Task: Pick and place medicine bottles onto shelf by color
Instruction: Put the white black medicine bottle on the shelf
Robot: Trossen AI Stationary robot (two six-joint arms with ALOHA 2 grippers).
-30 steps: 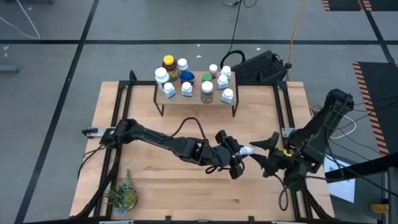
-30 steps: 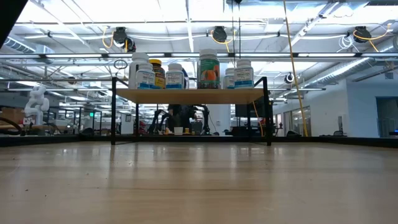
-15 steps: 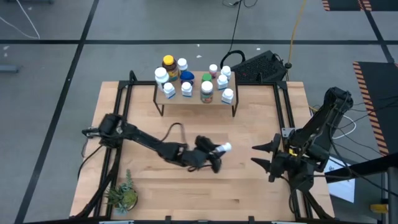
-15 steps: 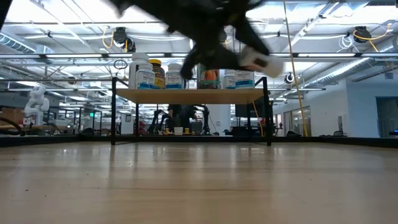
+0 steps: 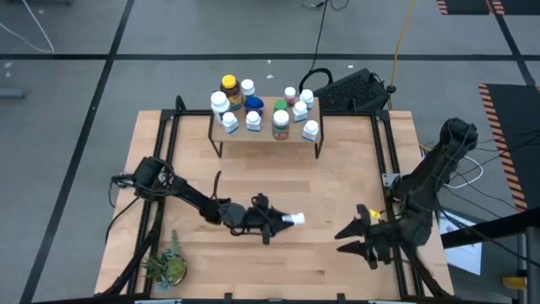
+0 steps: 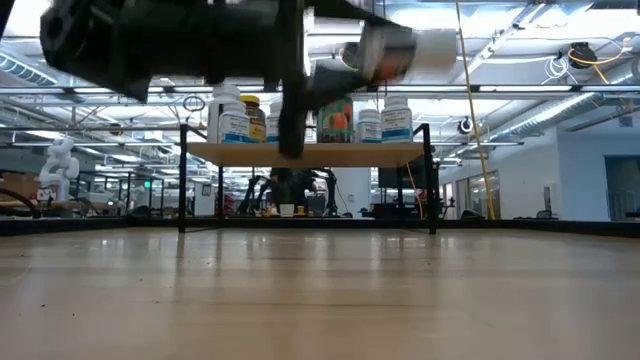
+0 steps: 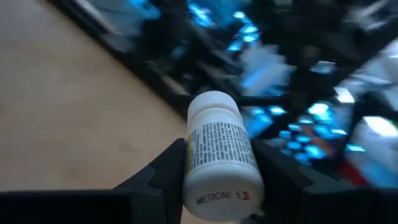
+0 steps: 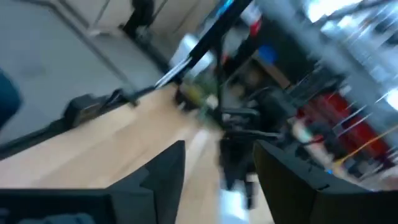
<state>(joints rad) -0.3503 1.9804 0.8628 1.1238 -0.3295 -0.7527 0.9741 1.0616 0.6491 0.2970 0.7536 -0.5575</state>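
Clamped in my left claw (image 5: 281, 221) is a white pill bottle (image 5: 293, 219), lying on its side, cap pointing away from the wrist; both fingers (image 7: 163, 174) press its label, and its base reads "MEDICINE 5". Claw and bottle hang above the bare middle of the table (image 5: 337, 169), clear of the wood in the low view. Nothing lies on the boards directly beneath.

My right claw (image 5: 348, 237) sits near the table's right front edge, fingers apart and holding nothing, well apart from the bottle.

A small potted plant (image 5: 166, 264) stands at the left front corner, away from both arms.

Farther back, the shelf (image 5: 266, 135) stands on thin black legs near the far edge. It carries the other bottles (image 5: 253, 122): mostly white with blue labels, one amber with a yellow cap (image 5: 229, 85), one blue (image 5: 254, 104), one green-capped (image 5: 281, 124). They crowd the board from end to end.

Beyond the table, a dark office chair stands on the floor.
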